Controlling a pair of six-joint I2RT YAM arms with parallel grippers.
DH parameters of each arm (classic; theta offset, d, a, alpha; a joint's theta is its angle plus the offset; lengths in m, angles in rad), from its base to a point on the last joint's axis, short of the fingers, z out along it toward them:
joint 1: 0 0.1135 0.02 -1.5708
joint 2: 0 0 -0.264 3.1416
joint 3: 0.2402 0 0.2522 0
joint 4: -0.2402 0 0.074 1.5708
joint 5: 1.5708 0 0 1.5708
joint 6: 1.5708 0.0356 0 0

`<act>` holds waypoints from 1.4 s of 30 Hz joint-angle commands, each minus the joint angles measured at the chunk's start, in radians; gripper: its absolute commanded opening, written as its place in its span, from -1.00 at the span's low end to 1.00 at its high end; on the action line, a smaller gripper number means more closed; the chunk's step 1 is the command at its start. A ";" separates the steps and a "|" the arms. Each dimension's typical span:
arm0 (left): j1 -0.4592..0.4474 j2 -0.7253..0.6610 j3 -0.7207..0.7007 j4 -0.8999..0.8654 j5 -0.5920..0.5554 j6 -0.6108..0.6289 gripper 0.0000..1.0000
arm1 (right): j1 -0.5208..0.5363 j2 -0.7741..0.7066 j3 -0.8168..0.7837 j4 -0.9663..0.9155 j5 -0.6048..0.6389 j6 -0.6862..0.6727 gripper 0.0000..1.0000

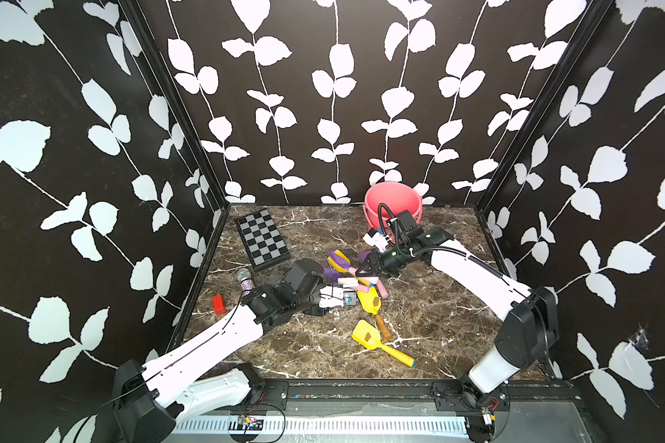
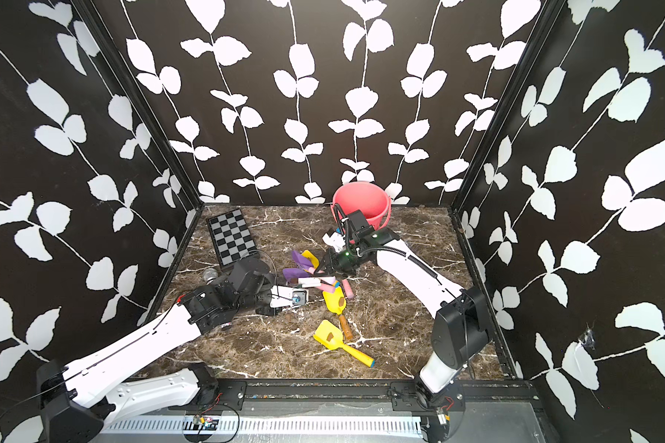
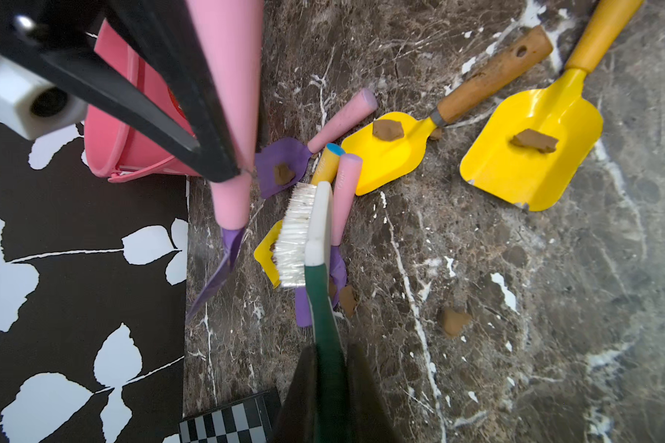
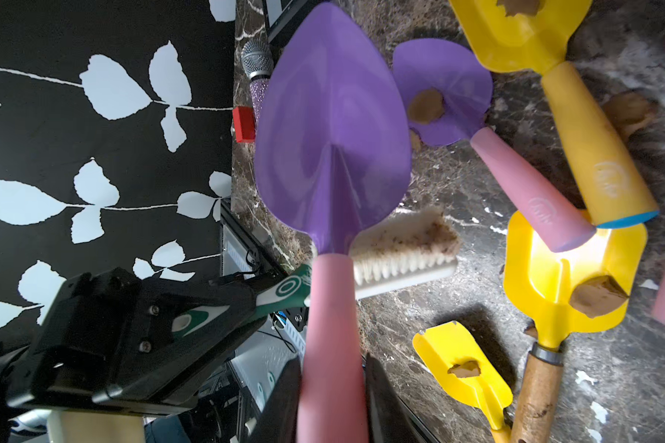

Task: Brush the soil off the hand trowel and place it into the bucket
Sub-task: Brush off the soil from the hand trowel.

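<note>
our right claw (image 4: 333, 383) clamps the purple trowel (image 4: 331, 126) by its pink handle, in front of the bucket (image 1: 394, 203); our left claw (image 3: 329, 383) grips the brush (image 3: 296, 237). the blade looks clean; we should sweep tipward, away from the bucket.

Top views look bright to me: light even from overhead, only soft, faint shadows on table (image 1: 457, 326). Wall lines bow toward frame edges, fine detail slightly mushy.
Left wrist view: purple trowel (image 3: 227, 96) at upper left blurred, too near lens. Brush (image 3: 298, 237) and mid-frame sharp.
Right wrist view: I get hot glare on yellow trowel (image 4: 534, 276) right of centre, dark shadow beside yellow scoop (image 4: 446, 345) lower right, corners smeared.
</note>
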 commanded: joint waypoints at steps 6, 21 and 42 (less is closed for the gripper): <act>-0.001 -0.055 -0.049 0.093 -0.174 0.102 -1.00 | -0.009 -0.032 -0.034 -0.110 -0.034 -0.101 -1.00; -0.040 -0.028 -0.038 0.059 -0.095 0.117 -1.00 | -0.053 -0.085 -0.073 0.011 -0.102 -0.006 -1.00; 0.018 -0.101 -0.141 0.163 -0.248 0.242 -1.00 | -0.087 -0.110 -0.113 -0.075 -0.107 -0.063 -1.00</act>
